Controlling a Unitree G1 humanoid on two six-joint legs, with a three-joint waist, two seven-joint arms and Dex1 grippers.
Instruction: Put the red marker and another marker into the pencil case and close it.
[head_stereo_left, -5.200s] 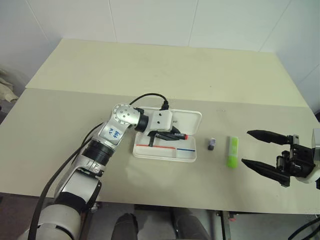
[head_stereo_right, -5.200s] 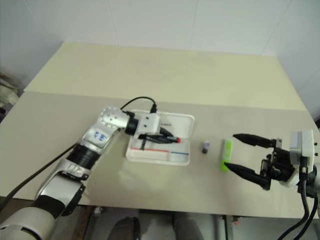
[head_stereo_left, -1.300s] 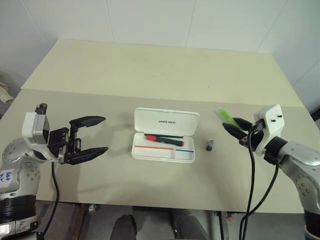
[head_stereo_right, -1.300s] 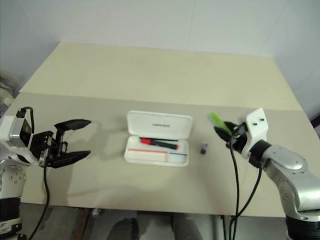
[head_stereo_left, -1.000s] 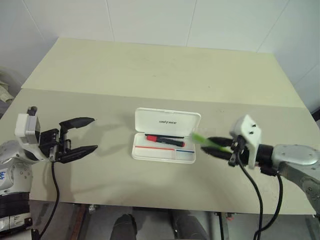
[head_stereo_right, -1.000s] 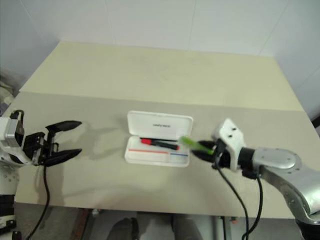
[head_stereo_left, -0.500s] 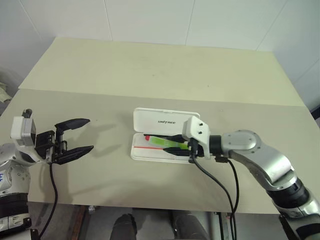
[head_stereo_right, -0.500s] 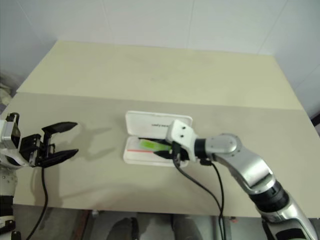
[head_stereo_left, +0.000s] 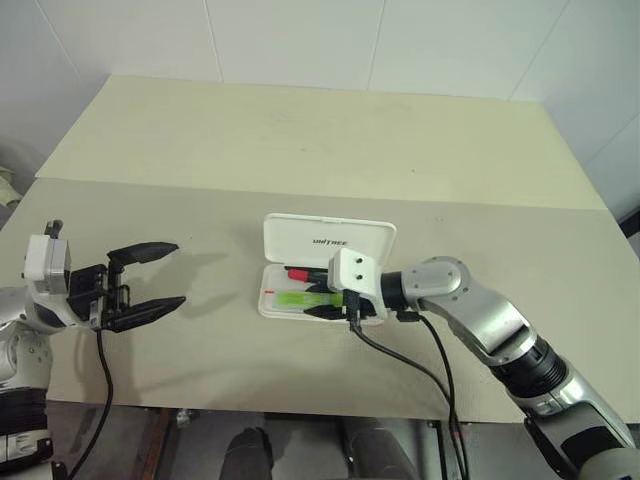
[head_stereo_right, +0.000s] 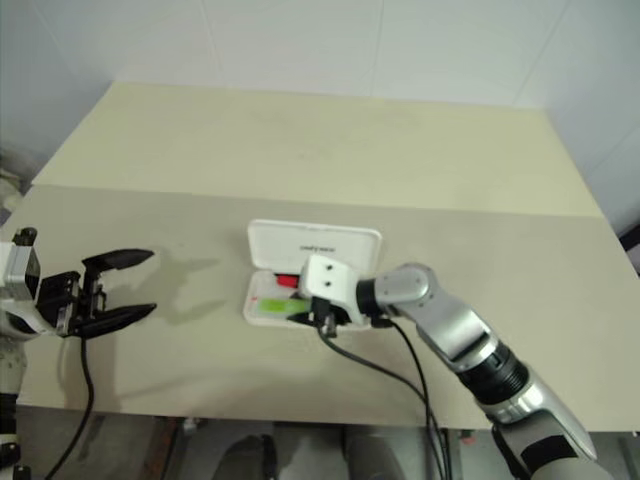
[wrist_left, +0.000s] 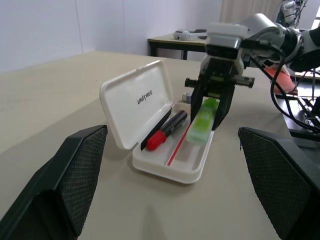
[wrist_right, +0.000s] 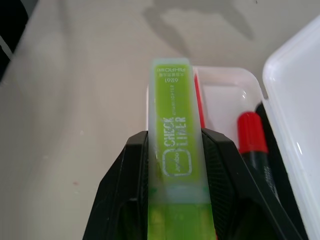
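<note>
Over the open pencil case (head_stereo_left: 300, 305), the right end effector (head_stereo_left: 322, 303) pinches the light, rigid, slick green highlighter (head_stereo_left: 297, 299) mid-barrel; the left end effector (head_stereo_left: 150, 280) gapes wide.

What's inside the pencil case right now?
The red marker lies in the open pencil case. The green highlighter, gripped by the right gripper, hangs over the tray; the tray's far end is hidden.

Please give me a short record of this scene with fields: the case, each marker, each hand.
pencil case: open on table, lid upright
red marker: lying inside the case, near the lid
green highlighter: gripped by right hand, over the case tray
right hand: shut on the highlighter, above the case
left hand: open, empty, apart from the case
</note>
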